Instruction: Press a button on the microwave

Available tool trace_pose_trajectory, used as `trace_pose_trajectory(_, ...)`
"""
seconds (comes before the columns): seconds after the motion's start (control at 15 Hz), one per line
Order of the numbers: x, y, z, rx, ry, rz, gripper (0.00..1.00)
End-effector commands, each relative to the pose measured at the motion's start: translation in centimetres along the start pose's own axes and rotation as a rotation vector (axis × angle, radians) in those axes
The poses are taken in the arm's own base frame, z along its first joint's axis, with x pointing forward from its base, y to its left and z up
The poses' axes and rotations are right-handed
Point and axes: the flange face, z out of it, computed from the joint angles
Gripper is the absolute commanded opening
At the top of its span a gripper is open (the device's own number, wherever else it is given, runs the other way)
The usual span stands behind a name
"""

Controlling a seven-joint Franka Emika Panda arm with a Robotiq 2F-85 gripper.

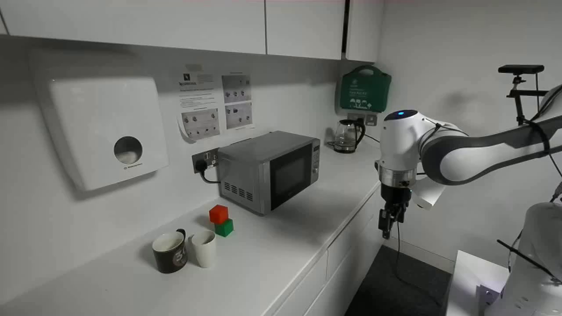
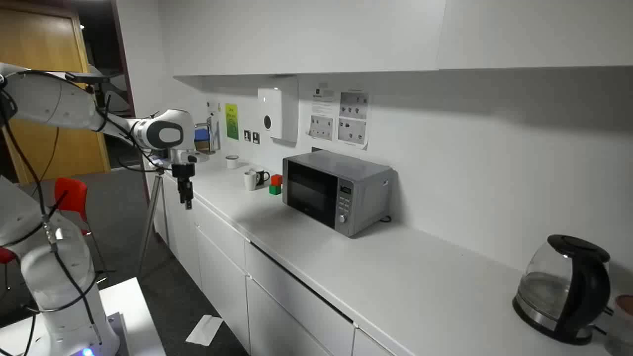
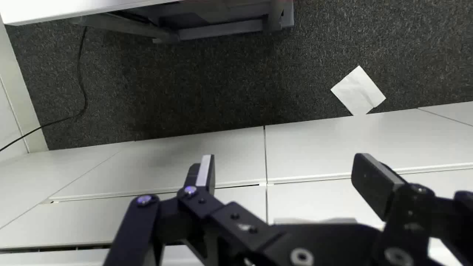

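The microwave (image 2: 336, 190) stands on the counter (image 2: 445, 277), its long axis along it, button panel (image 2: 344, 203) facing the counter's front edge (image 2: 307, 278). My pincer (image 3: 284, 170) hangs beyond that edge, pointing down, spread wide with nothing in its grip; I judge the press calls for a reach inward over it.

Dim light, soft shadows

Both exterior views muted. Smooth white wall (image 2: 460, 168) darkens beneath flat white wall cupboards (image 2: 316, 37). Soft shadow pools on long white desk (image 1: 250, 278) in front of boxy grey metal microwave (image 1: 268, 172). Wrist view: black jointed gripper (image 3: 283, 166) slightly soft up close; flat white tabletop (image 3: 55, 7), upper left, nearly blown out.
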Motion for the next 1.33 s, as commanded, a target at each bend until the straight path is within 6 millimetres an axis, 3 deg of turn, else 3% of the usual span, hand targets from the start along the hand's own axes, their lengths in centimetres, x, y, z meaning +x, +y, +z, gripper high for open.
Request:
trace_pose_trajectory(0.0,0.0,0.0,0.0,0.0,-0.001,0.0,1.0)
trace_pose_trajectory(0.4,3.2,-0.1,-2.7,0.03,0.147,-0.002,1.0)
trace_pose_trajectory(0.73,7.8,-2.0,-5.5,0.084,0.356,0.122,1.0)
trace_pose_trajectory(0.93,11.3,-1.7,-5.3,0.071,0.397,0.23,1.0)
trace_pose_trajectory(1.27,16.6,2.2,-2.5,0.034,0.345,0.371,1.0)
